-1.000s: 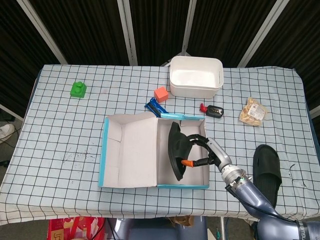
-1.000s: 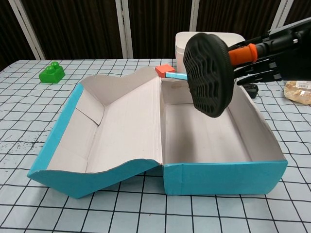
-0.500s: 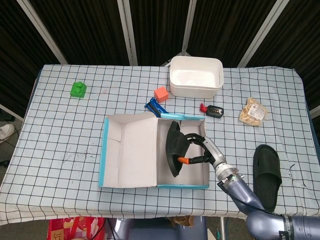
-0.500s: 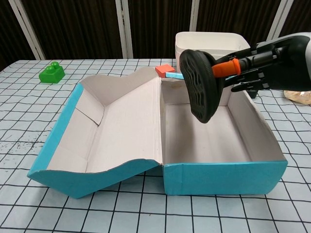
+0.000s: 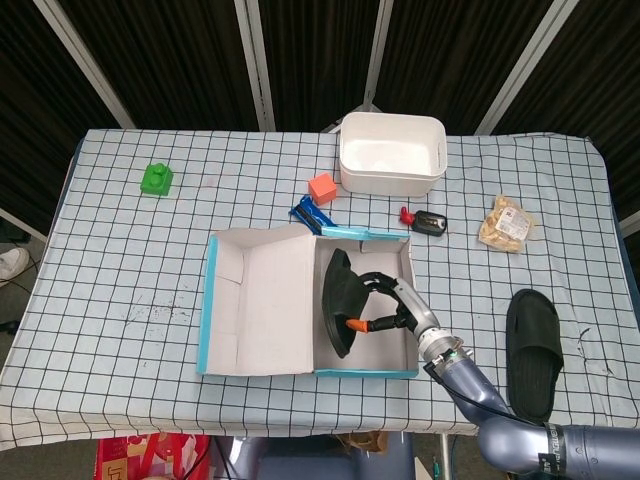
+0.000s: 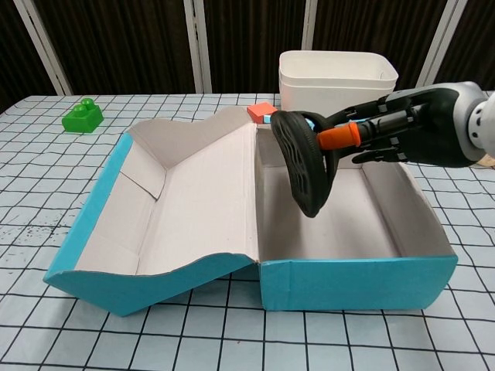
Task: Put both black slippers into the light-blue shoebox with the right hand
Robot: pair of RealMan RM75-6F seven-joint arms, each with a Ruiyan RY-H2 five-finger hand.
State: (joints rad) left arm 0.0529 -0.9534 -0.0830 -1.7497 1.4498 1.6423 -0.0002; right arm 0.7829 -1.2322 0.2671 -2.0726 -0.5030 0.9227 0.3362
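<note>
- The right hand point(image 5: 388, 305) is built of slim black finger links with gaps between them.
- One of its fingers point(image 6: 338, 137) carries a bright orange sleeve, in both views.
- Behind the hand sits a light grey, rounded wrist shell point(image 6: 441, 124).
- The wrist joint point(image 5: 445, 352) is a silver metal ring with small dark marks.
- The forearm point(image 5: 480, 398) is a smooth blue-grey tube, with pale lettering near the lower edge.

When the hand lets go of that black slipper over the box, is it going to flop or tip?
The slipper hangs on edge in the right hand without sagging, so it is probably fairly stiff. Released like this above the shoebox floor, it would likely tip flat. Its ridged sole suggests little sliding.
</note>
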